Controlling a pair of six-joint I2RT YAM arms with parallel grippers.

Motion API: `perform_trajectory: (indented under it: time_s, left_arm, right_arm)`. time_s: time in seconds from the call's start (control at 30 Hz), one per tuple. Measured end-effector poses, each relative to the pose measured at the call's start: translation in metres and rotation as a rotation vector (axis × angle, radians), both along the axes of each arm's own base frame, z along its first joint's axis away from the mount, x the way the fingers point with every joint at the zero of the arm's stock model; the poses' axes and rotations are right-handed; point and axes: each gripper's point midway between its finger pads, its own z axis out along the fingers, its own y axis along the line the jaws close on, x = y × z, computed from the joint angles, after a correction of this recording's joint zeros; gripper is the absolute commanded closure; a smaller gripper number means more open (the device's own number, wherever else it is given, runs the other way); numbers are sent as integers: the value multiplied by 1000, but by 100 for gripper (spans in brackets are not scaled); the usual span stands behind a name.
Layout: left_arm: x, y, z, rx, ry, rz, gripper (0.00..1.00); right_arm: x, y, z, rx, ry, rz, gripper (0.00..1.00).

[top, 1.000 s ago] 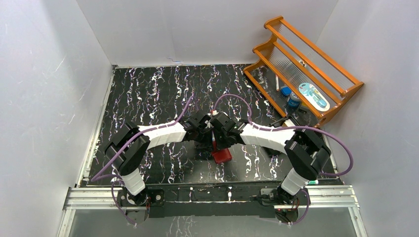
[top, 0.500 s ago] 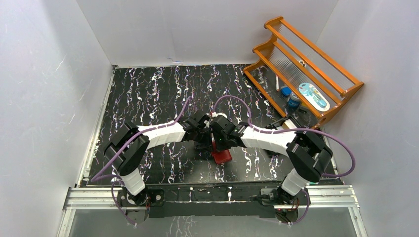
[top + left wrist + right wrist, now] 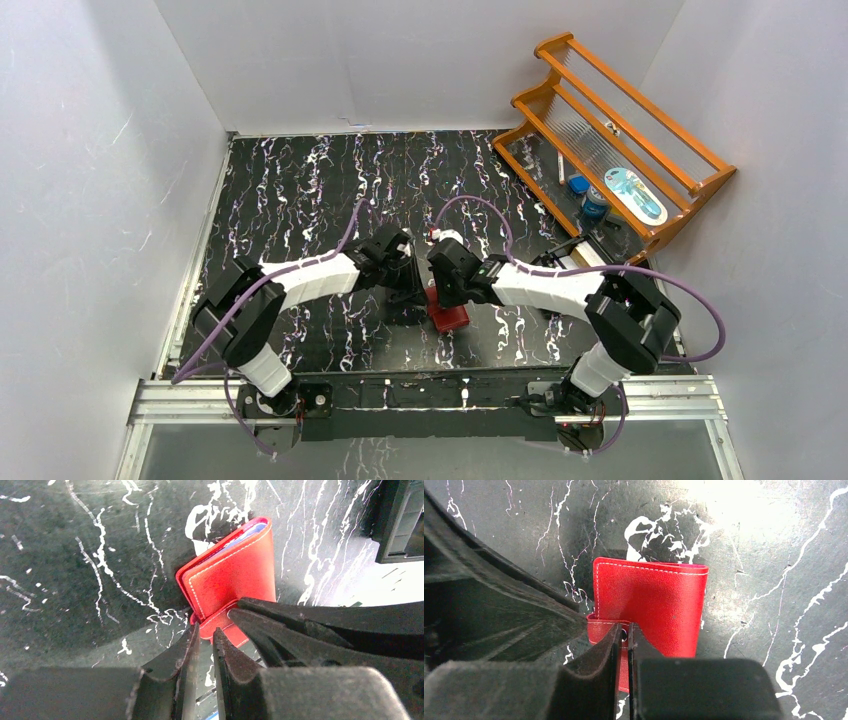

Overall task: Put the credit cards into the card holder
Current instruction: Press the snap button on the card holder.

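At centre table, right claw pinches folded red card holder; left claw unclear.

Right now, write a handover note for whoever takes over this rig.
Left claw: nearly shut, tips at the strap of the card holder; grip unclear.
Right claw: shut on the same strap.
The holder lies folded on the table between them; a pale blue card edge shows inside.
Done: no loose cards in view.
Left: probably snapping the strap shut, then letting go.
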Motion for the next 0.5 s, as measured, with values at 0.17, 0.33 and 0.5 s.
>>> perform_trajectory:
  time_s: [0.17,0.33,0.5]
  left_arm:
    - [0,10,3,-15,3,45,84]
    - [5,14,9,-29,-9,66,84]
    - [5,14,9,-28,-9,67,84]
  right_arm:
    - [0,0,-1,15,-3,-18,88]
    - [-1,-2,-2,59,-20,-51,89]
    - [-2,-4,-2,113,-39,-101,89]
